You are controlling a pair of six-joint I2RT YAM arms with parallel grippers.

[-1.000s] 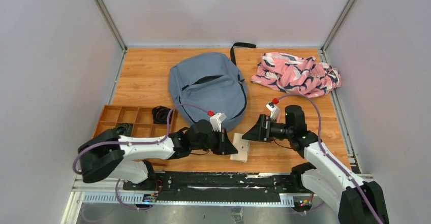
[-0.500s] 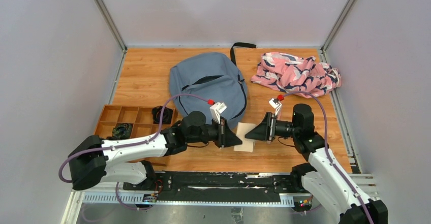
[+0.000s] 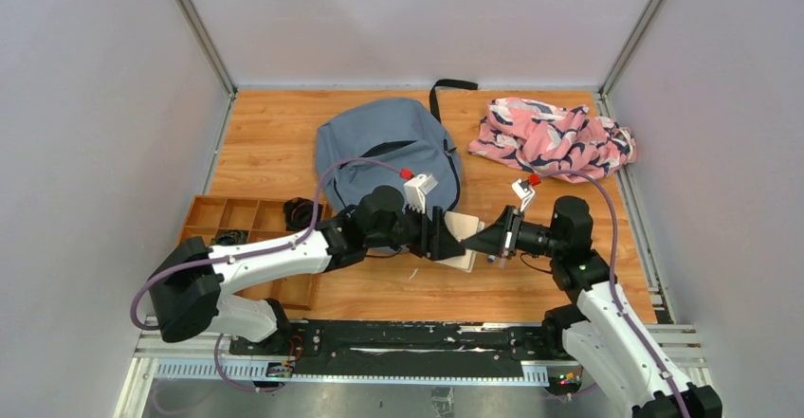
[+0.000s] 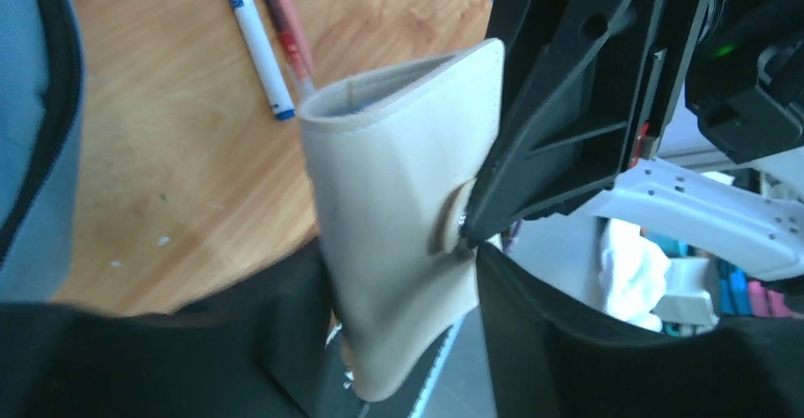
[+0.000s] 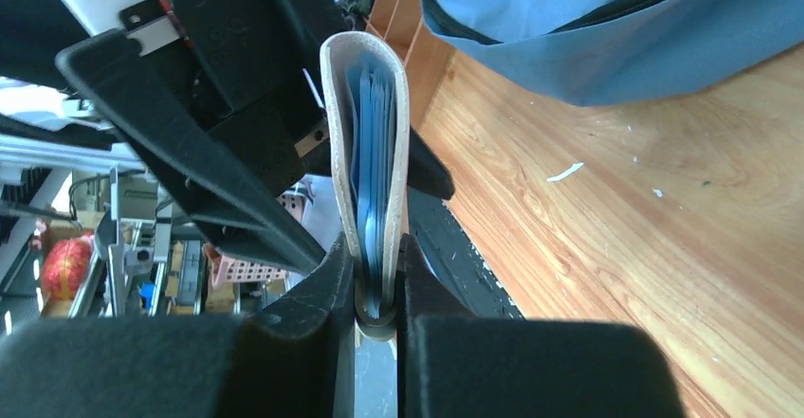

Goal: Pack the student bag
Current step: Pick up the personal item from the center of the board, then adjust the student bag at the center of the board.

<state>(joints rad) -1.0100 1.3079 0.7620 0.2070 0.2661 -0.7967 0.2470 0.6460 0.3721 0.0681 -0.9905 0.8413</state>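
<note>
The grey-blue student bag (image 3: 389, 157) lies flat at the back middle of the table, its top zipper partly open. In front of it a beige notebook (image 3: 463, 228) with blue pages hangs above the table between the two grippers. My right gripper (image 3: 485, 241) is shut on the notebook's edge (image 5: 370, 153), both fingers pressed against its covers. My left gripper (image 3: 444, 238) faces it from the left; its jaws stand open around the notebook (image 4: 398, 209), with a gap beside one finger. A corner of the bag (image 5: 607, 20) shows in the right wrist view.
A pink, white and navy patterned cloth (image 3: 550, 138) lies at the back right. A wooden compartment tray (image 3: 242, 224) sits at the left with a black item (image 3: 301, 213) by its corner. A white pen (image 4: 248, 34) and a red pen (image 4: 284, 20) lie on the table under the notebook.
The left gripper lifted the notebook off the table. The right gripper closed on its edge. The left jaws have since opened.
</note>
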